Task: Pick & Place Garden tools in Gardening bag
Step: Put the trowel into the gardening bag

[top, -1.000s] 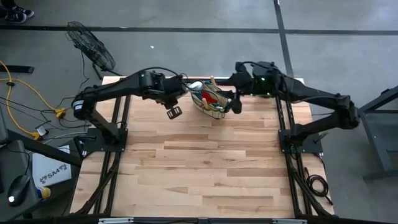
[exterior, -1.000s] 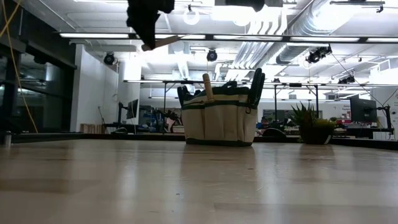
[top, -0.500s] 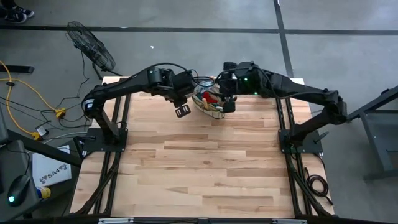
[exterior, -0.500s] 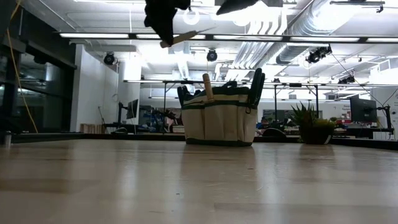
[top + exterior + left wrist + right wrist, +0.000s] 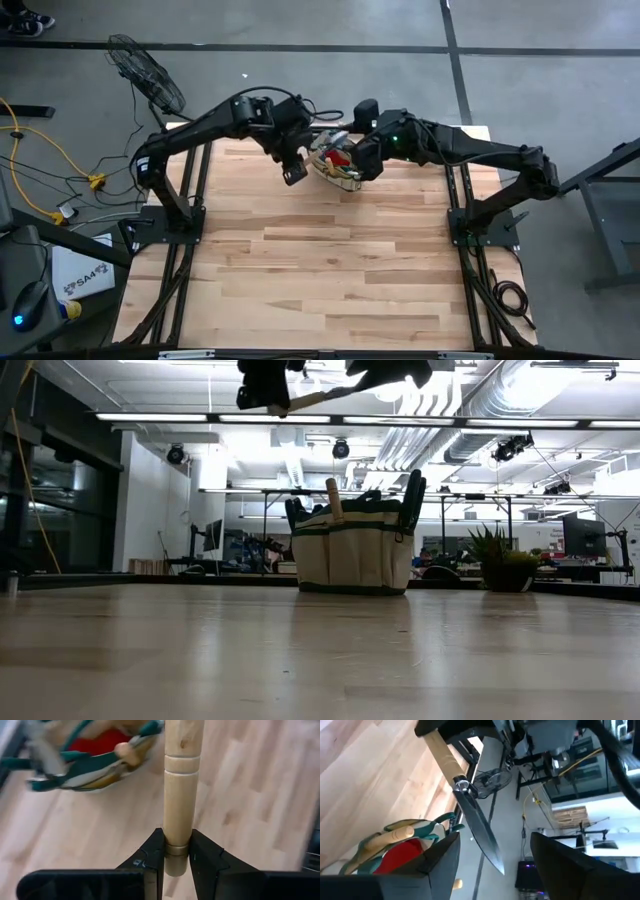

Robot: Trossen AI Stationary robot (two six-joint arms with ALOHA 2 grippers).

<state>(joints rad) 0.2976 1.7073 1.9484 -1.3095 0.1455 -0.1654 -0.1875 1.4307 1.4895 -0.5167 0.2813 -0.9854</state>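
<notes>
Left hand [image 5: 176, 862] clamped on the wooden handle of a trowel [image 5: 179, 790], held up in the air just left of the gardening bag [image 5: 338, 163], well clear of the counter [image 5: 320, 260]. Silver blade [image 5: 481, 832] pointing off past the far edge of the counter, clear enough from the right wrist view. In the low view, just a dark lump at the top edge [image 5: 264, 382] with the pale handle poking out sideways toward the right.

Right hand [image 5: 492, 855] up high too, over the right side of the bag, fingers [image 5: 442, 862] partly open, holding nothing. Shows in the high view as the dark block [image 5: 366, 160] right against the bag's right rim.

Bag sitting upright at the far middle of the counter, beige with dark green trim [image 5: 352, 550]. Already stuffed: a wooden handle [image 5: 333, 496] sticking up on the left side, the bag's dark green carry handle standing tall at the right side, something red [image 5: 339, 157] down inside with green-and-white handles [image 5: 412, 831] lying across it. Hard to tell exactly which tool is which in that pile.

Small potted green plant [image 5: 497, 558] off to the right, behind the bag in the low view. Floor fan [image 5: 146, 72] out past the far left corner, yellow cable [image 5: 45, 150] on the floor on the left.
</notes>
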